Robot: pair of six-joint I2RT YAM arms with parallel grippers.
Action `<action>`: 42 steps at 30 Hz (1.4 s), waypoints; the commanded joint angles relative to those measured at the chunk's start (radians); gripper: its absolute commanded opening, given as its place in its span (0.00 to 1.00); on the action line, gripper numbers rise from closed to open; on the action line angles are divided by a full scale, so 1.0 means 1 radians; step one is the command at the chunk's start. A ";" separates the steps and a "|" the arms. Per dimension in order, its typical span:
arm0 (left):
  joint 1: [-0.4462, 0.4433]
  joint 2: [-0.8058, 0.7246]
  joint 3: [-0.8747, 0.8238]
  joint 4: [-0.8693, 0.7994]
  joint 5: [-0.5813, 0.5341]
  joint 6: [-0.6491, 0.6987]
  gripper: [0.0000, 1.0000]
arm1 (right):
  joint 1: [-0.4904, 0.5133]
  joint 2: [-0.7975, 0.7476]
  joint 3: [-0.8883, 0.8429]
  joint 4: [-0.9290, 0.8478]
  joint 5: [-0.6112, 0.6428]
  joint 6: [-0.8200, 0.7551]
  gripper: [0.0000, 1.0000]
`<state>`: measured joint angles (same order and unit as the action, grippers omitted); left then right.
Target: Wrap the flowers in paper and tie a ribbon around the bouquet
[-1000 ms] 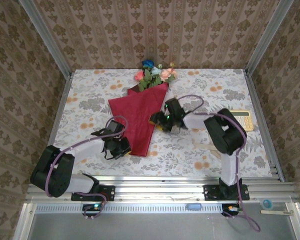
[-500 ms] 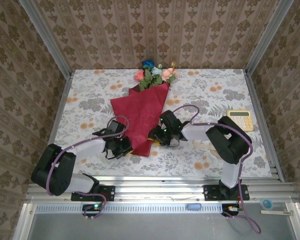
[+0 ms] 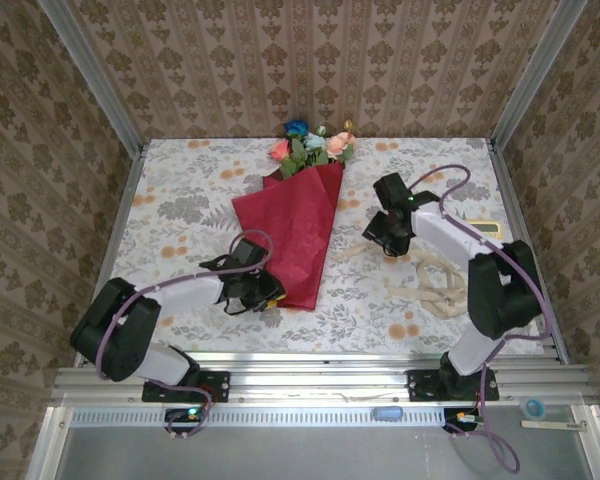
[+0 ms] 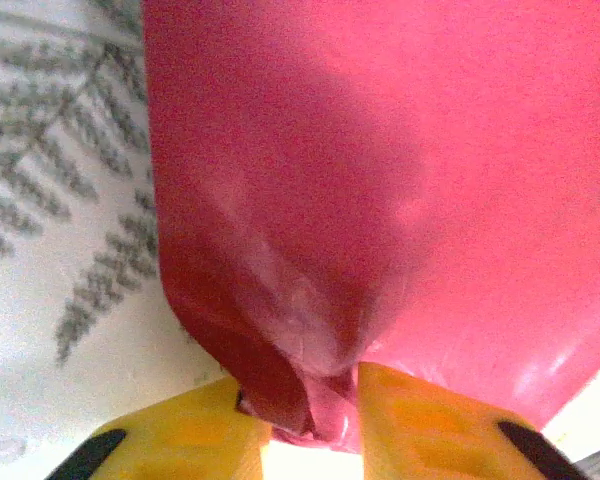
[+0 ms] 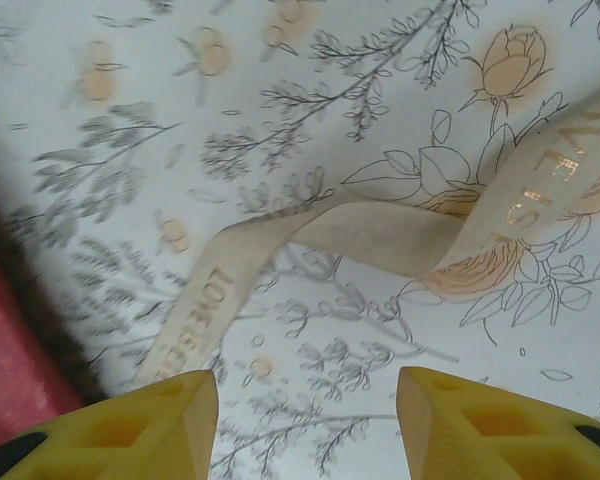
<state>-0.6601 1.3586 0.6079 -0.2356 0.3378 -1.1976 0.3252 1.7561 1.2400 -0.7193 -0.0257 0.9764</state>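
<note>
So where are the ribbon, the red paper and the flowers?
ribbon [image 5: 380,238]: right wrist view, middle of its flat stretch.
red paper [image 3: 292,235]: top external view, centre of the cone.
flowers [image 3: 302,152]: top external view, leaves between the heads.

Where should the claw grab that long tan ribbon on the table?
Probably the free stretch of the ribbon beside the paper, from straight above with the right claw. It lies flat and narrow there, so the open claw can straddle its width; farther right it is heaped in loops.
</note>
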 commanded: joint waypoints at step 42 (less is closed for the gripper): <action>0.161 -0.013 0.337 -0.223 0.081 0.175 0.35 | -0.128 0.044 0.015 -0.212 0.182 -0.523 0.67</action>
<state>-0.4843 1.3277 0.9199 -0.4389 0.4053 -1.0683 0.2543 1.7721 1.2682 -0.8600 0.1753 0.5655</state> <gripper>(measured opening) 0.353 0.672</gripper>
